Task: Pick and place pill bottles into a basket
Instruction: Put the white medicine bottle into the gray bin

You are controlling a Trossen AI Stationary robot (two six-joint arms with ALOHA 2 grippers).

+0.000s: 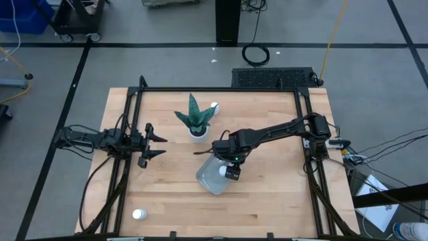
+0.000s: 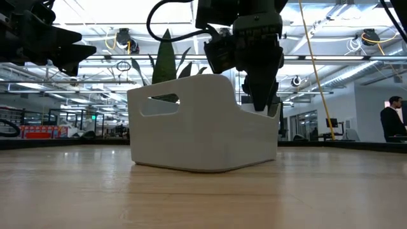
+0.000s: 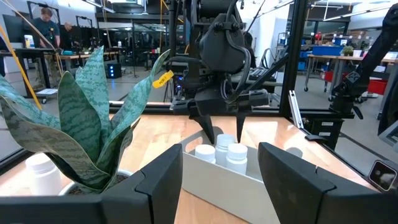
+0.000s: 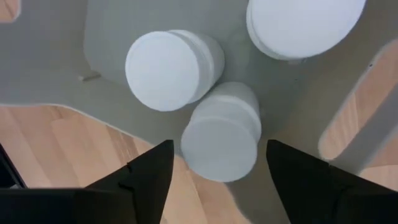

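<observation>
The pale blue-grey basket (image 1: 208, 175) stands at the table's middle, toward the near edge, and shows in the low view (image 2: 191, 140). Three white pill bottles stand in it (image 4: 171, 68) (image 4: 221, 140) (image 4: 301, 25). My right gripper (image 1: 232, 167) is open above the basket, pointing down. Its fingers stand on either side of one bottle (image 3: 225, 144), apart from it. A fourth bottle (image 1: 139, 214) stands near the table's front left corner. A fifth (image 1: 215, 106) stands behind the plant. My left gripper (image 1: 160, 140) is open and empty at the table's left.
A potted plant with striped green leaves in a white pot (image 1: 197, 132) stands just beyond the basket, between my two grippers. A black frame (image 1: 221, 89) runs along the table's far and side edges. People stand in the room behind (image 2: 391, 121).
</observation>
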